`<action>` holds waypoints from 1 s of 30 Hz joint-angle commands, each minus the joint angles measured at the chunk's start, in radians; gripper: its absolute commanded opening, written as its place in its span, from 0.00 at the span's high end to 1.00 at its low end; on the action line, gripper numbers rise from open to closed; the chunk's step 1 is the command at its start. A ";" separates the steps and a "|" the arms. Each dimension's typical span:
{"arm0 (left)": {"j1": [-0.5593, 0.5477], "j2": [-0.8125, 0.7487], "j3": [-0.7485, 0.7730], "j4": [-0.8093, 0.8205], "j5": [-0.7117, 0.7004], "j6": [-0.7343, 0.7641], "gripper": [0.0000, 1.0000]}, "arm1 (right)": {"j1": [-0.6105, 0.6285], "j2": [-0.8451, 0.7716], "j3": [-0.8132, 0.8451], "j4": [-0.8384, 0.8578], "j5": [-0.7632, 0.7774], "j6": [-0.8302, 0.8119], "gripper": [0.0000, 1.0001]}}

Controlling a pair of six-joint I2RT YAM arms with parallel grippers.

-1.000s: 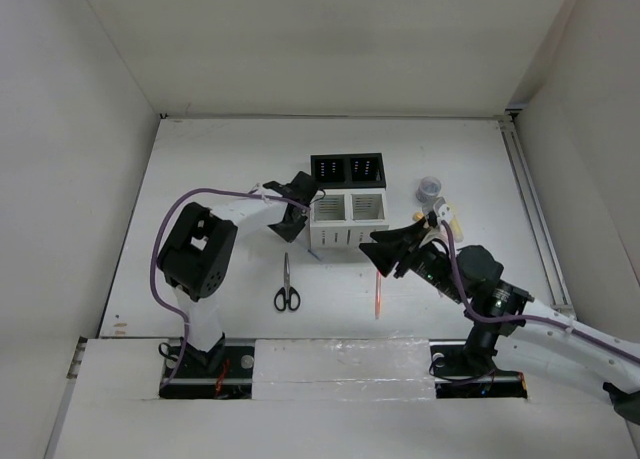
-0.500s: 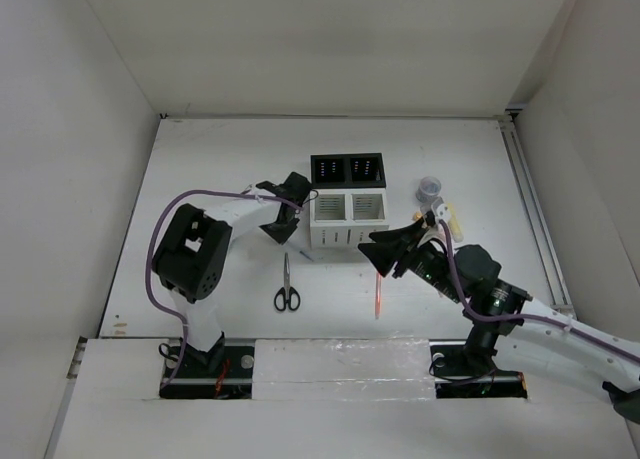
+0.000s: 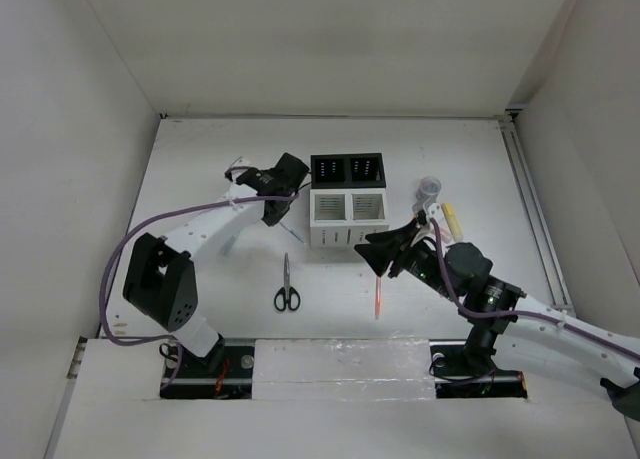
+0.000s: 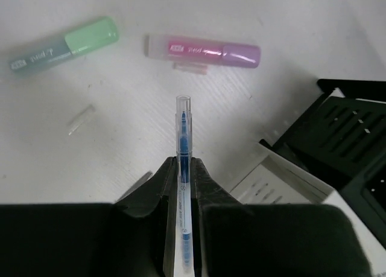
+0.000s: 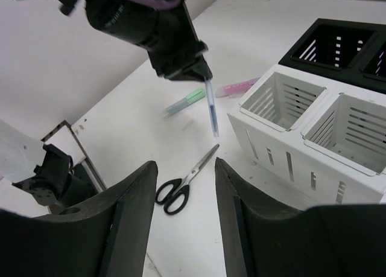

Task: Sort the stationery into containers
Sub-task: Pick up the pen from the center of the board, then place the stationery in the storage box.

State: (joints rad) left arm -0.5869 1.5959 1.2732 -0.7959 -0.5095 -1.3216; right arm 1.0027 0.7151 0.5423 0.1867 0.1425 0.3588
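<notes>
My left gripper is shut on a thin blue pen and holds it above the table, tip down, just left of the white containers. The black containers are joined behind them. From the top, the left gripper hangs beside the white pair. A green highlighter and a pink highlighter lie on the table beneath it. My right gripper is open and empty, to the right of the black-handled scissors. An orange pen lies in front of the containers.
A small grey tape roll and a yellow highlighter lie right of the containers, near the right arm. White walls enclose the table on the left, back and right. The left arm's purple cable loops over the left side.
The left arm has swung up and to the left, carrying the blue pen off the table beside the white containers. The right arm has barely shifted.
</notes>
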 commanded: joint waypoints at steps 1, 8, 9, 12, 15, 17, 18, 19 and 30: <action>0.001 -0.062 0.067 -0.104 -0.141 0.016 1.00 | 0.005 0.000 0.042 0.034 0.005 0.005 0.51; -0.010 -0.044 0.308 -0.147 -0.268 0.219 1.00 | 0.005 0.000 0.060 0.034 0.005 0.005 0.51; -0.010 -0.044 0.360 -0.158 -0.285 0.248 1.00 | 0.005 0.000 0.061 0.034 0.005 0.005 0.51; -0.010 -0.022 0.428 -0.100 -0.294 0.367 1.00 | 0.005 0.000 0.061 0.034 -0.004 0.005 0.51; -0.019 -0.011 0.468 0.035 -0.253 0.577 1.00 | 0.005 0.000 0.071 0.034 0.017 -0.004 0.51; -0.019 -0.011 0.468 0.183 -0.224 0.684 1.00 | 0.005 0.000 0.071 0.034 0.041 -0.017 0.51; -0.019 -0.011 0.453 0.240 -0.224 0.718 1.00 | 0.005 0.000 0.071 0.034 0.051 -0.027 0.51; -0.051 -0.020 0.428 0.405 -0.224 0.760 1.00 | 0.005 -0.011 0.080 0.034 0.061 -0.027 0.51; -0.145 -0.065 0.023 1.258 -0.149 1.070 1.00 | 0.005 -0.200 0.079 -0.096 0.183 -0.028 0.51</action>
State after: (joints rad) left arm -0.7200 1.5677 1.3510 0.1177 -0.6720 -0.3920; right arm 1.0027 0.5632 0.5812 0.1104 0.2729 0.3325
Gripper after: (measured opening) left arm 0.054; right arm 0.490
